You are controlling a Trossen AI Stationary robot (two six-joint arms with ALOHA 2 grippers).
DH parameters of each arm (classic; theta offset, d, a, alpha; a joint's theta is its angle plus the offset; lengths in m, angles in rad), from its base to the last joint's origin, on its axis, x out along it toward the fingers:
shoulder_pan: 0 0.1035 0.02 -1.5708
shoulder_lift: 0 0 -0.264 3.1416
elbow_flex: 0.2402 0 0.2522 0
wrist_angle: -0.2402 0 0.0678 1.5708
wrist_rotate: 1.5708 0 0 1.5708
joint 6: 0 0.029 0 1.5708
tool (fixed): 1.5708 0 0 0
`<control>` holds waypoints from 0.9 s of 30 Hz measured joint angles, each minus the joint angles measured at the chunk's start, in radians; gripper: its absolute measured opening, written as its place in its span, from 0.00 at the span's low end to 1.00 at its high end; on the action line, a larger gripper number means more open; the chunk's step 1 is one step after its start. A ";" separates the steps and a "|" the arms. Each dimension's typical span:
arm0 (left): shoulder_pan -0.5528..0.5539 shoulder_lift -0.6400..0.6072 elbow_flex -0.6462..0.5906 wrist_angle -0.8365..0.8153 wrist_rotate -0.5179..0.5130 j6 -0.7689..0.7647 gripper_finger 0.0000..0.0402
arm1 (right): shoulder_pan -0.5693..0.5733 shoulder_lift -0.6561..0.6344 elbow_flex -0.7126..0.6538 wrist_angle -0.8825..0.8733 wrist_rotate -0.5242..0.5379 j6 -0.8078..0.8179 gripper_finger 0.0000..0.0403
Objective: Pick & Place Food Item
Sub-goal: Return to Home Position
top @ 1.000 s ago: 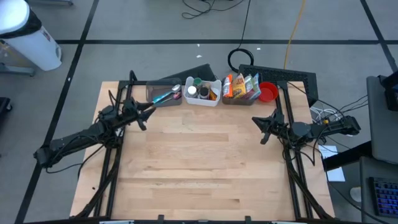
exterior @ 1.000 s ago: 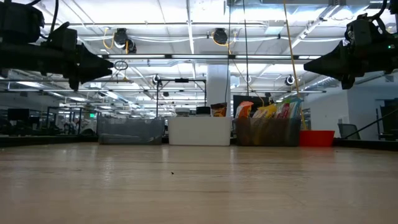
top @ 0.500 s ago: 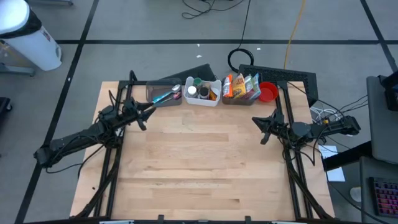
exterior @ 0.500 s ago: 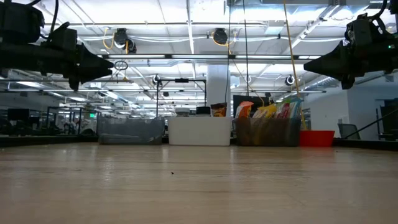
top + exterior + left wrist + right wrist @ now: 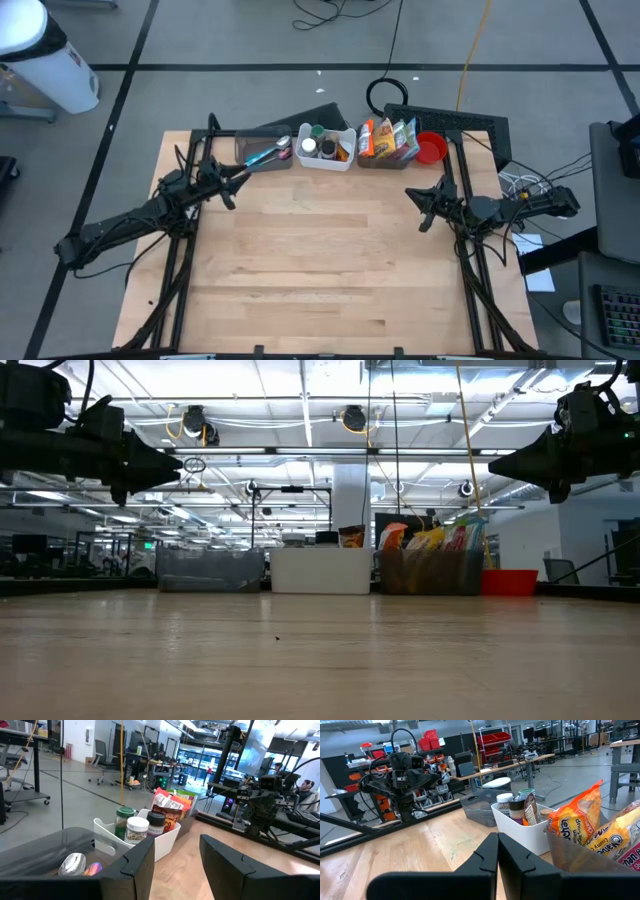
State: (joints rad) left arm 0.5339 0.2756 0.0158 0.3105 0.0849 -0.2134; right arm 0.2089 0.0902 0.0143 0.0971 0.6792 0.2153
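Both arms parked high at the sides, with the food sorted along the back of the worktop.

My left gripper (image 5: 176, 844) hangs above the left edge of the worktop (image 5: 320, 260), its jaws parted by a clear gap with nothing between them. My right gripper (image 5: 497, 842) hangs above the right edge, jaws pressed together on nothing. The orange noodle packs (image 5: 388, 136) stand upright in the right black bin (image 5: 430, 578), just beside the white bin (image 5: 320, 572) holding the jars (image 5: 136, 827), so I judge the sorting finished. I read this raised, spread pose as the home stance, since it takes both arms out from over the middle boards. A red bowl (image 5: 430, 150) sits beside the black bin.
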 joint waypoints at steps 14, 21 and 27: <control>0.000 0.000 0.000 0.000 0.000 0.000 0.41 | 0.000 0.000 0.000 0.000 0.000 0.000 0.00; 0.000 0.000 0.000 0.000 0.000 0.000 0.41 | 0.000 0.000 0.000 0.000 0.000 0.000 0.00; 0.000 0.000 0.000 0.000 0.000 0.000 0.41 | 0.000 0.000 0.000 0.000 0.000 0.000 0.00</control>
State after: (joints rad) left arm 0.5339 0.2756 0.0158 0.3107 0.0845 -0.2134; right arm 0.2089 0.0902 0.0143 0.0971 0.6792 0.2153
